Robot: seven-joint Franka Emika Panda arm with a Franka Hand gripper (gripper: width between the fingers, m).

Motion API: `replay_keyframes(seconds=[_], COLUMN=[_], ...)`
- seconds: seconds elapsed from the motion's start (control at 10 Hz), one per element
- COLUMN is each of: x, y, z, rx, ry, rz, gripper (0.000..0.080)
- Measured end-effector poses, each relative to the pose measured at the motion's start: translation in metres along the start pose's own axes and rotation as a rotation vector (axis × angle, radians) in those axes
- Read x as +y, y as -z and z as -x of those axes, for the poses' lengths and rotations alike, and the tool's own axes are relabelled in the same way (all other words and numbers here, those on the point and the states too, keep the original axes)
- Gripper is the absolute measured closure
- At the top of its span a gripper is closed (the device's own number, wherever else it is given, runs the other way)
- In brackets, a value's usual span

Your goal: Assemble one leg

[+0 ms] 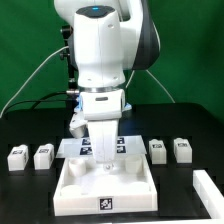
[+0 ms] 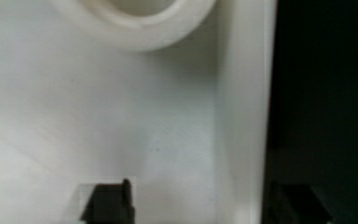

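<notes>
Four legs, small white tagged blocks, lie on the black table in the exterior view: two at its left (image 1: 17, 157) (image 1: 43, 155) and two at its right (image 1: 157, 150) (image 1: 182, 149). My gripper (image 1: 104, 152) hangs low over the back part of the large white square tray-like piece (image 1: 70, 190), far from every leg. In the wrist view the gripper (image 2: 202, 205) is open and empty. One fingertip (image 2: 105, 202) is over the tray's floor, the other over the black table, with the tray's side wall (image 2: 247, 110) between them. A round corner socket (image 2: 149, 25) shows ahead.
The marker board (image 1: 72, 147) lies just behind the tray, partly hidden by the arm. A white L-shaped piece (image 1: 207, 190) lies at the front of the exterior view's right. Cables hang behind the arm.
</notes>
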State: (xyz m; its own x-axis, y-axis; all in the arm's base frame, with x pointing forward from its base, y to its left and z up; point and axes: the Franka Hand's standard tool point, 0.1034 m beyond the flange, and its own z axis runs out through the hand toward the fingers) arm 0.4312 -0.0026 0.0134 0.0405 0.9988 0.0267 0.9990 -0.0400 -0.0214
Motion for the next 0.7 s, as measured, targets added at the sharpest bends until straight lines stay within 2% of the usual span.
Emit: replay_keyframes(seconds=[0.1, 0.2, 0.4, 0.7], x=[-0.0001, -0.0001, 0.0003, 0.0003], y=[-0.0001, -0.0001, 0.0001, 0.0001], z=[0.0, 0.0, 0.0001, 0.0001], rx=[0.0, 0.0, 0.0, 0.0], ry=[0.0, 0.0, -0.001, -0.001], rz=[0.0, 0.0, 0.001, 0.001], gripper=[0.0578, 0.0709, 0.0741, 0.0741])
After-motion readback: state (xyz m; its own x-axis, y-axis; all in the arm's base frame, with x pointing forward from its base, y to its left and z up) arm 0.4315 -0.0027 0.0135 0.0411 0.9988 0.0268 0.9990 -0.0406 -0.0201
